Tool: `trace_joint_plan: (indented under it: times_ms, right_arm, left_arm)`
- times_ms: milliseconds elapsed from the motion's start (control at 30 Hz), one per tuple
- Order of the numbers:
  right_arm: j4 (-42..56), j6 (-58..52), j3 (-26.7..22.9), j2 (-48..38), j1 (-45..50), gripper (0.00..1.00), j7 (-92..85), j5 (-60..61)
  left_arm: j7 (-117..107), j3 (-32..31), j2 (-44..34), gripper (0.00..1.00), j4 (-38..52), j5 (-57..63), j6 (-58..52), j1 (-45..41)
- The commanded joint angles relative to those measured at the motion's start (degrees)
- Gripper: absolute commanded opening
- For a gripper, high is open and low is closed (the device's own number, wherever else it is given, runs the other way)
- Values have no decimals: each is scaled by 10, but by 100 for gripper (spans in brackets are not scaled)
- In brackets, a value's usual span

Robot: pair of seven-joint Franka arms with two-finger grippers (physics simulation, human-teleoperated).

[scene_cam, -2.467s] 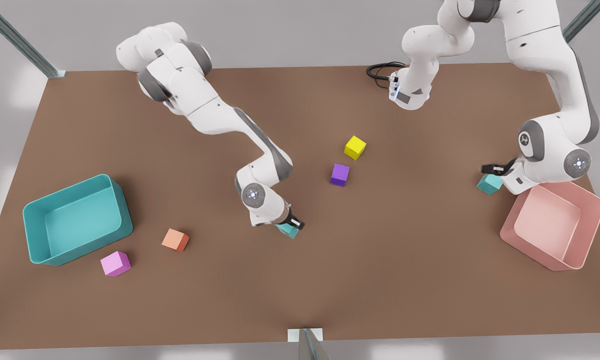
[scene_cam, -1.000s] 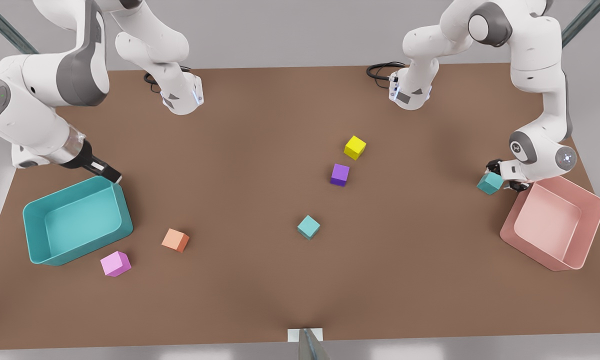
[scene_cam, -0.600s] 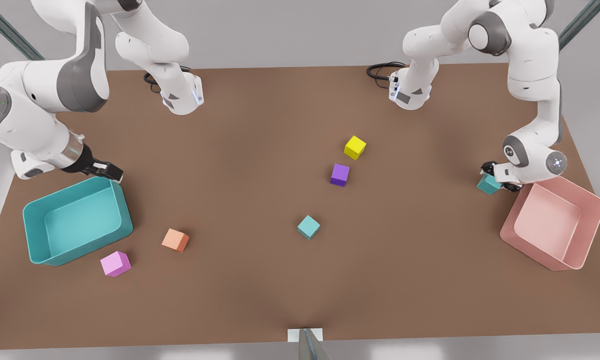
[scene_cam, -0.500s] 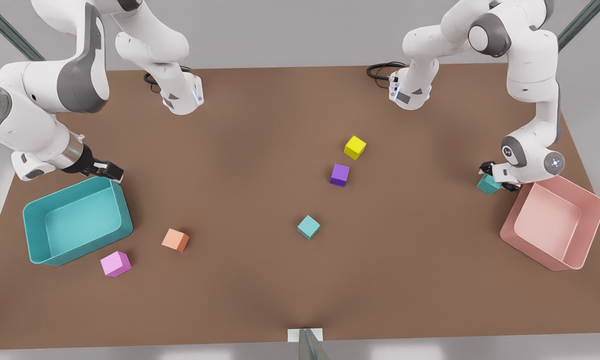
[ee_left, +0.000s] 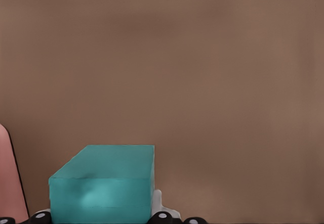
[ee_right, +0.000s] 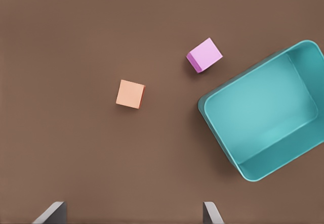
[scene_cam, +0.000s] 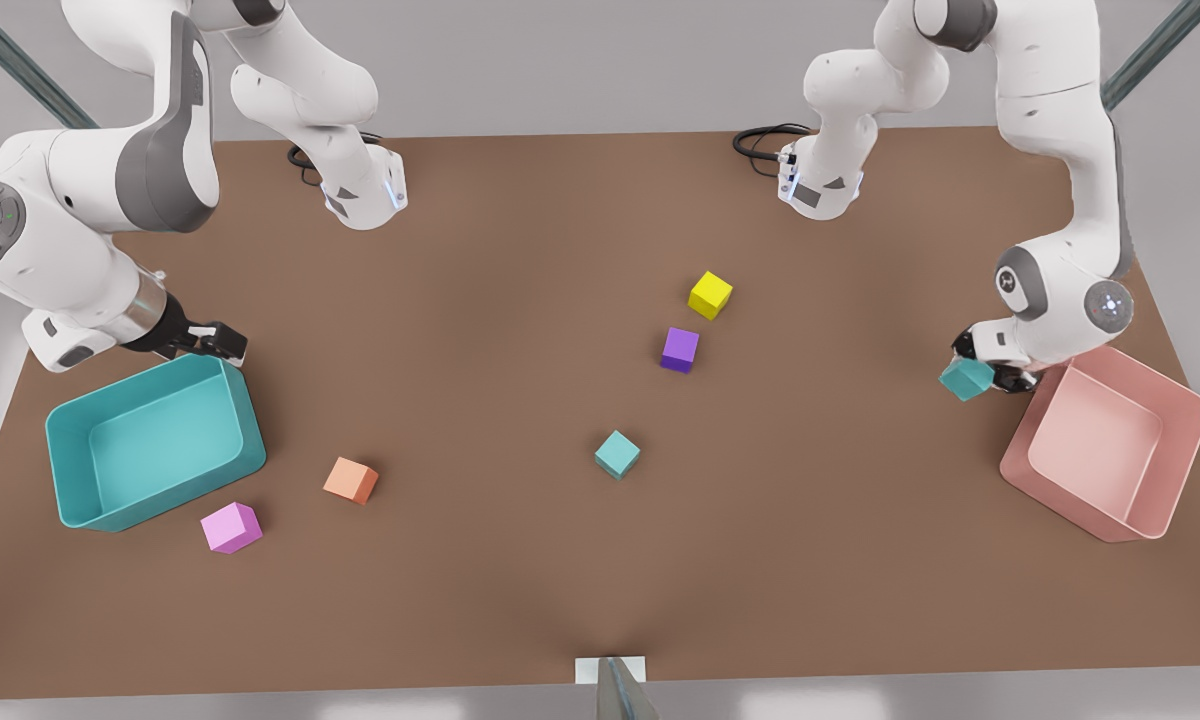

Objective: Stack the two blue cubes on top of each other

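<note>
1. The left claw, at the front view's right beside the pink bin, is now clamped on one blue cube. Half a second ago that cube sat flat on the surface under the claw; now it is tilted and shifted slightly toward the front view's left, which I read as it having just come off the surface.

2. In the left wrist view the held cube sits between the fingertips, with bare surface beyond it and a sliver of the pink bin at the edge.

3. The second blue cube rests alone near the middle of the surface, well apart from the held one. It has not moved over the last second.

4. The right claw hovers at the front view's left, over the far corner of the teal bin. Its fingers are apart and hold nothing, and it has barely moved in the last half second; it looks to be waiting.

5. For the task this means the pickup seems done, and the carry across to the middle cube is what remains, then the placing on top.

6. Both cubes are small, plain, matte turquoise blocks of the same size, with sharp edges and flat faces. The held one looks darker, being shaded by the arm.

7. The purple cube and yellow cube lie between the two, somewhat off the straight path.
</note>
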Motion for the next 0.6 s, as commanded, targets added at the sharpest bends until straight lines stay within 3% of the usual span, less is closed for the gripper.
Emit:
trace_joint_plan:
  times_ms: [0,100,167,300,400,567]
  right_arm:
    - [0,0,0,-1,0,100,-51,-1]
    - [0,1,-1,0,0,100,-50,-2]
    - [0,1,0,0,0,100,-49,-5]
    - [1,1,-1,0,0,100,-49,-6]
    - [0,1,-1,0,0,100,-49,-5]
    - [0,1,-1,2,0,100,-49,-6]
  left_arm:
    - [-415,-3,-10,70,16,-28,-109,-99]
    - [-656,-7,56,71,107,-81,-109,-263]
    - [-804,-9,146,71,221,-125,-110,-329]
    - [-1047,-29,335,72,506,-189,-147,-332]
    - [-1135,-32,423,72,664,-200,-167,-333]
    - [-1150,-32,457,72,703,-210,-145,-332]
